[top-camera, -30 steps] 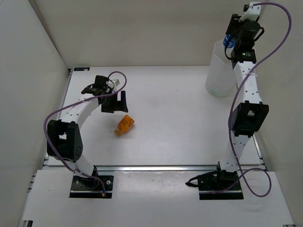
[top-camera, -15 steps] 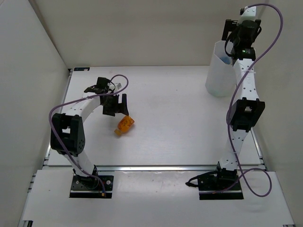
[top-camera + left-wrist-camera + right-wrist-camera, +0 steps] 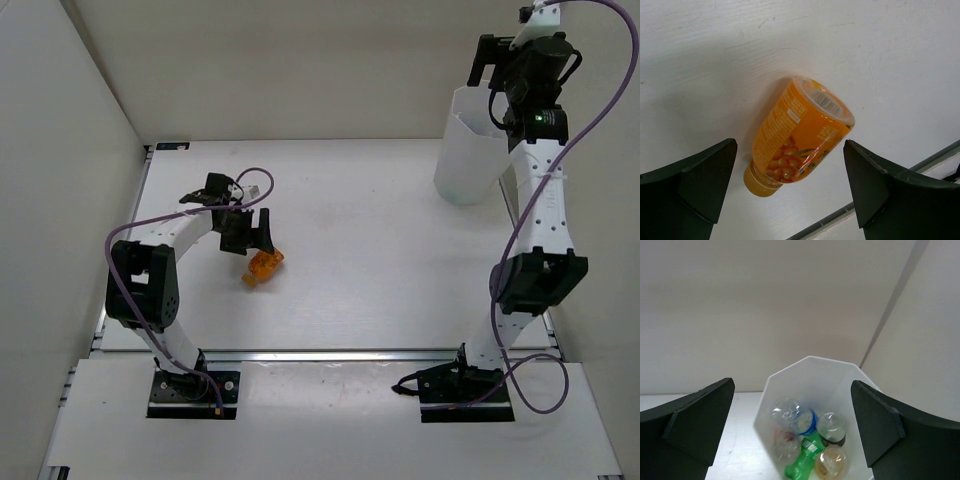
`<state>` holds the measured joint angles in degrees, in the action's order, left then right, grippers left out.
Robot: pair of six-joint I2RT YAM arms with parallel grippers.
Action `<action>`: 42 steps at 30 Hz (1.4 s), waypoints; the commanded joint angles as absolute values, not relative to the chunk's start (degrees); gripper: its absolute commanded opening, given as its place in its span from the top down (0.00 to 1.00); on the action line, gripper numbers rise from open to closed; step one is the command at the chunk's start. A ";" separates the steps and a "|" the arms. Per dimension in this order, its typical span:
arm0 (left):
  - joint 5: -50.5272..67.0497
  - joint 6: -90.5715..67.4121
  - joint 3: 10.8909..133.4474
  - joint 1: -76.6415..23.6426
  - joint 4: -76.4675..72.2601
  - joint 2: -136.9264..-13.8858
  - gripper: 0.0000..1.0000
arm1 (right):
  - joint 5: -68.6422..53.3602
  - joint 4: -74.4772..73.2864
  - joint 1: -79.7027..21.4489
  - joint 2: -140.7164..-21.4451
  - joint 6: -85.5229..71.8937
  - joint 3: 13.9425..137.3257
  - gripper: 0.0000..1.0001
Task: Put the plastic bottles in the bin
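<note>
We see the orange bottle (image 3: 799, 134) as glossy clear plastic with a shiny film label | the bin (image 3: 812, 376) looks to us smooth, translucent white plastic | table (image 3: 880, 45) matt white, faintly scuffed | left fingers (image 3: 692, 177) matt black.

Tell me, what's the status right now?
Left end effector open above the orange bottle on the table. Right end effector open, empty, above the bin. Nothing blocking.

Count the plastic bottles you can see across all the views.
7. One orange bottle lies on the table; six sit in the bin, where more may be hidden beneath.
</note>
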<state>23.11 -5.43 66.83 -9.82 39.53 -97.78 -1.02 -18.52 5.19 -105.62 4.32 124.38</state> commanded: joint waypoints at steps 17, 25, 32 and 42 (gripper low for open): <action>18.10 -9.92 54.58 -16.51 29.89 -91.94 0.15 | -16.34 -18.90 -9.57 -71.99 -14.06 74.56 0.01; 23.54 -11.95 52.30 -17.67 21.46 -87.11 0.62 | -20.56 -20.75 -18.01 -67.07 -17.67 63.65 0.02; 40.12 -16.87 48.96 -22.14 10.23 -75.69 0.63 | -37.69 -3.18 -17.13 -62.93 -29.68 50.63 0.02; 53.44 -29.18 45.18 -31.55 -7.03 -71.72 0.68 | -31.22 10.19 -28.38 -65.39 -33.32 46.93 0.02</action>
